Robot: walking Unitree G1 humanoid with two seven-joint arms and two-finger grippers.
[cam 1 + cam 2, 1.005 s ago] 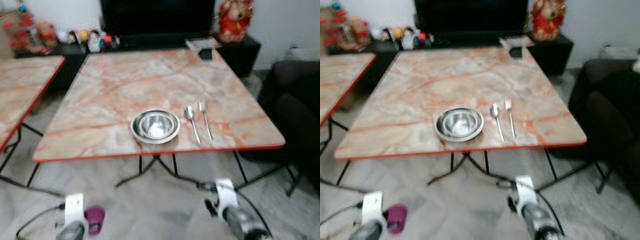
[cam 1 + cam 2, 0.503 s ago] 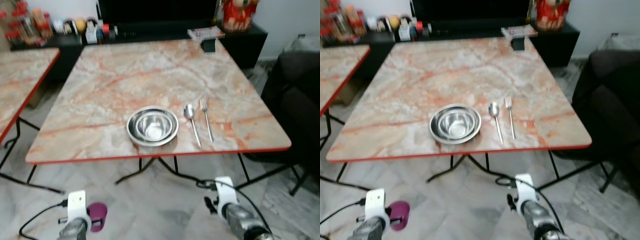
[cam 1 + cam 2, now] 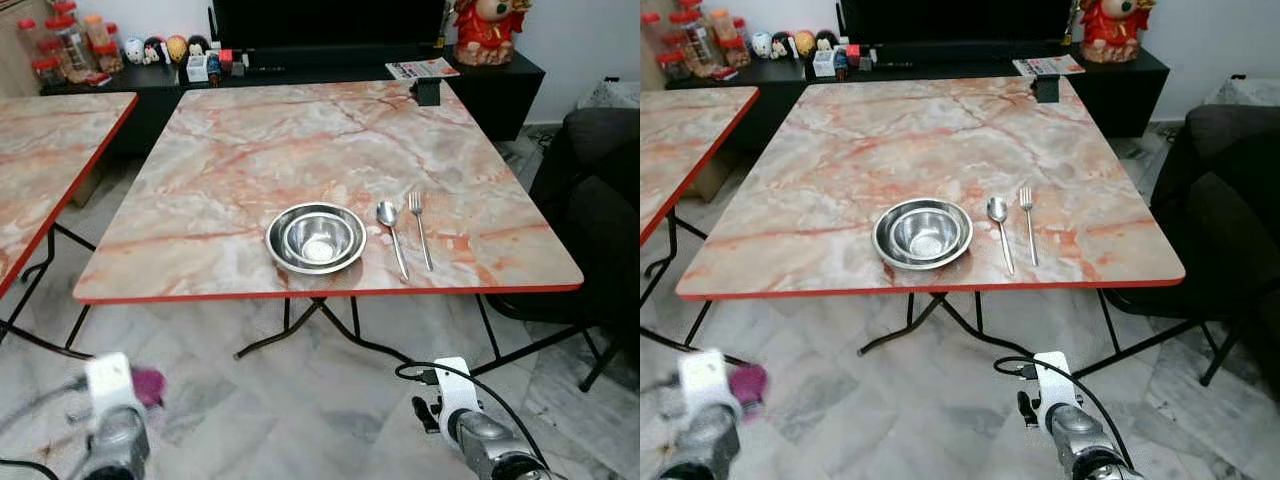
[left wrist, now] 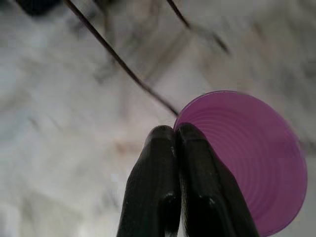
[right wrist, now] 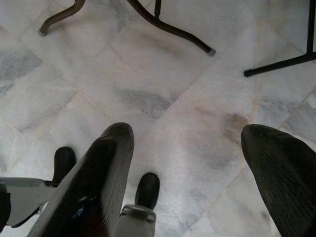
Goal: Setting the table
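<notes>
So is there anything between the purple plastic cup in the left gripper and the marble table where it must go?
Nothing visible stands in the way. The left gripper holds the purple plastic cup low over the floor; the marble table has bare surface around the steel bowl.

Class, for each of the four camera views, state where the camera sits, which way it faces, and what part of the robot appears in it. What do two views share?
Left and right eye views: head, facing forward and down at the table with bowl, spoon, fork; both arms low.
Left wrist view: along left hand, shut on purple cup, floor beyond.
Right wrist view: along open right hand, toward the floor.
Shared: the eye views show one scene.
</notes>
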